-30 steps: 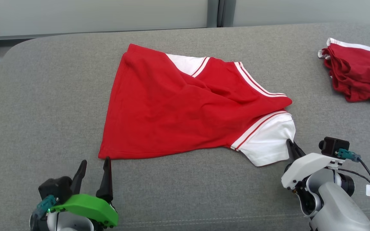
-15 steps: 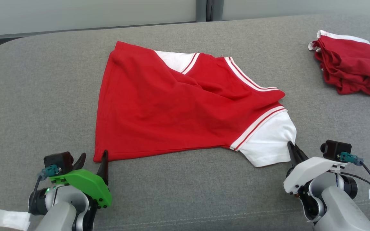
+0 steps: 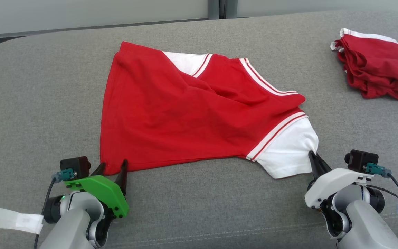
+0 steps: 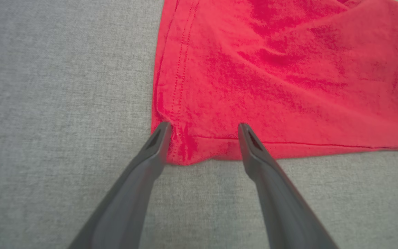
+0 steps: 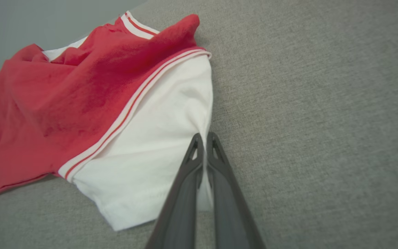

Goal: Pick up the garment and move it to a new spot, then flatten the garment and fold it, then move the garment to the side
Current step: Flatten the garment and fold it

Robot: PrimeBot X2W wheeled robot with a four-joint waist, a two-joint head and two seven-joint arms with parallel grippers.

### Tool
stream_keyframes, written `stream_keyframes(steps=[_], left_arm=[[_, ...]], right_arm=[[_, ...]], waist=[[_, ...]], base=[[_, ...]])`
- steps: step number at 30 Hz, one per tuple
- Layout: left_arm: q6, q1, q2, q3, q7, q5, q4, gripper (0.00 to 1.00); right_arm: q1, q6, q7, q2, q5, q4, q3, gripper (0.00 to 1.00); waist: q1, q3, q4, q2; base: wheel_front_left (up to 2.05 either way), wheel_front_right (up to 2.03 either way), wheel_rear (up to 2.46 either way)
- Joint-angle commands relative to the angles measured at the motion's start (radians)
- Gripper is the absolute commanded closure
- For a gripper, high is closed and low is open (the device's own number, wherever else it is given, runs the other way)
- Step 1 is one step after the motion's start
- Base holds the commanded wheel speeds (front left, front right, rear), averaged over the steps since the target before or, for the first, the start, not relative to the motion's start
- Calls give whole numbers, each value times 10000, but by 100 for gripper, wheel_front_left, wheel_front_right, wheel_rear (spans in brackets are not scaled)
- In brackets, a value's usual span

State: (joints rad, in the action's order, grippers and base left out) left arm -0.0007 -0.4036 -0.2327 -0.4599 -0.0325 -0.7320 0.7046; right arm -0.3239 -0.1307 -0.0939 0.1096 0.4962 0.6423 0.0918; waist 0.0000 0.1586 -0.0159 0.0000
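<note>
The garment (image 3: 185,114) is a red shirt with white, red-striped sleeves, lying rumpled on the grey cushion (image 3: 29,103). My left gripper (image 3: 113,167) stands open at the garment's near left corner (image 4: 185,152), one finger (image 4: 157,141) on each side of the hem. My right gripper (image 3: 312,155) is shut on the edge of the white sleeve (image 3: 288,152). The right wrist view shows the sleeve cloth (image 5: 157,138) pinched between the closed fingers (image 5: 193,155).
A second red garment with white trim (image 3: 371,65) lies bunched at the far right of the cushion. The cushion's back edge meets a pale wall (image 3: 81,14). Bare grey fabric lies left of the garment and along the front.
The head camera has shifted, so the whole scene sits higher and further left. My left gripper has moved forward and right until its open fingers straddle the hem corner. The right gripper still holds the sleeve.
</note>
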Motion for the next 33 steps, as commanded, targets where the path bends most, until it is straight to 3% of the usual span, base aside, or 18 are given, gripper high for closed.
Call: stream_keyframes(steps=[1, 4, 18, 20, 22, 23, 24, 25, 27, 28, 33], left_arm=[[53, -202, 29, 23, -84, -3, 135, 0], [239, -338, 16, 40, -199, 96, 380, 0], [-67, -621, 146, -190, -207, 62, 763, 2], [-40, -652, 119, -188, -228, 51, 795, 9], [-38, -697, 119, -180, -289, 32, 819, 29], [-38, -697, 119, -180, -289, 32, 819, 29], [-54, -721, 130, -183, -312, 29, 817, 50], [-60, -717, 138, -179, -334, 17, 826, 60], [-61, -710, 142, -204, -346, 21, 868, 94], [-65, -716, 136, -217, -353, 28, 880, 100], [-91, -642, 52, -178, -629, 24, 696, 100]], right_arm=[[114, 2, 18, 42, -70, -37, -54, 100], [106, 2, 59, 9, -102, -90, -65, 100], [128, 2, 35, -20, -167, -183, -199, 100], [114, 2, 40, -56, -165, -202, -203, 100], [92, 2, 39, -78, -158, -213, -192, 100], [92, 2, 39, -78, -158, -213, -192, 100], [82, 2, 29, -83, -162, -221, -187, 100], [74, 2, 19, -87, -171, -222, -180, 100], [61, 2, 3, -89, -164, -212, -172, 100], [56, 2, -10, -88, -164, -205, -176, 100], [19, 2, -65, -22, -171, -254, -246, 100]], waist=[[0, 22, 19, 0], [0, 60, 18, 0], [0, 164, -5, 0], [0, 190, -22, 0], [0, 212, -33, 0], [0, 212, -33, 0], [0, 222, -35, 0], [0, 228, -39, 0], [0, 232, -45, 0], [0, 230, -46, 0], [0, 193, -12, 0]], base=[[0, 0, 0], [0, 0, 0], [0, 0, 0], [0, 0, 0], [0, 0, 0], [0, 0, 0], [0, 0, 0], [0, 0, 0], [0, 0, 0], [0, 0, 0], [0, 0, 0]])
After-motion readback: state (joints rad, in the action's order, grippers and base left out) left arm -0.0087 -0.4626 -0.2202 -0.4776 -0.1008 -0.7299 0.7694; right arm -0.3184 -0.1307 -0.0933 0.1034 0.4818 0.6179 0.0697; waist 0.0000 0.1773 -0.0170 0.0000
